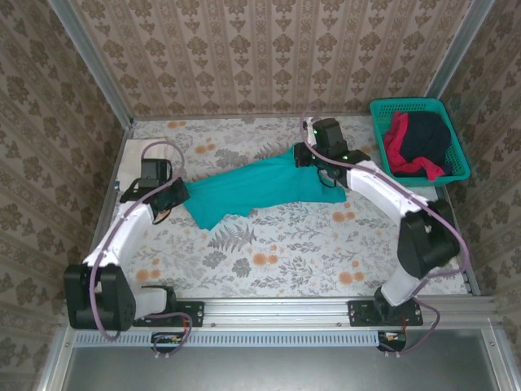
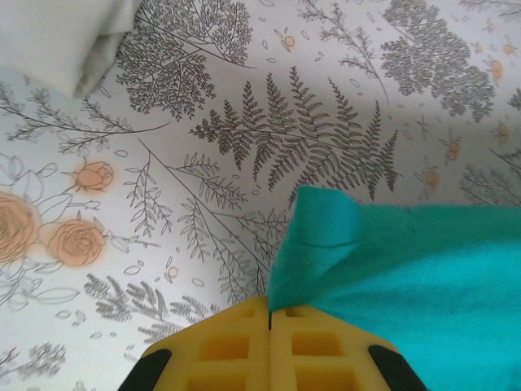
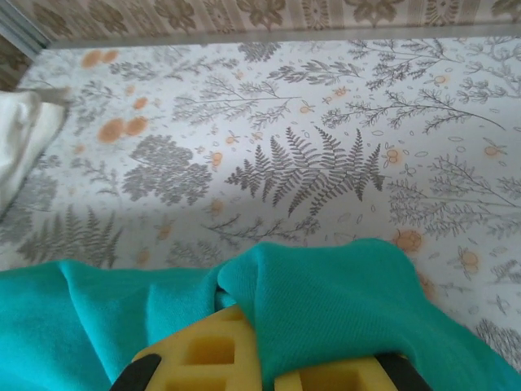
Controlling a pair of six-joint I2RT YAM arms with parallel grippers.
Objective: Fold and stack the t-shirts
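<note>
We see the flowered surface [image 1: 285, 236] carrying a teal t-shirt [image 1: 252, 183]. It is drawn out into a long band from the left-centre toward the far right, with one end at each arm. In the far right corner stands a teal mesh basket [image 1: 407, 103] holding a dark navy shirt [image 1: 427, 134] and a red shirt [image 1: 399, 145] bundled together. A cream-white shirt [image 2: 65, 41] lies on the surface, apart from the teal one. The left fingers [image 2: 260, 330] are pressed together on a hemmed edge of the teal cloth. The right fingers [image 3: 228, 342] clamp a bunched fold of it, with cloth draped over them.
</note>
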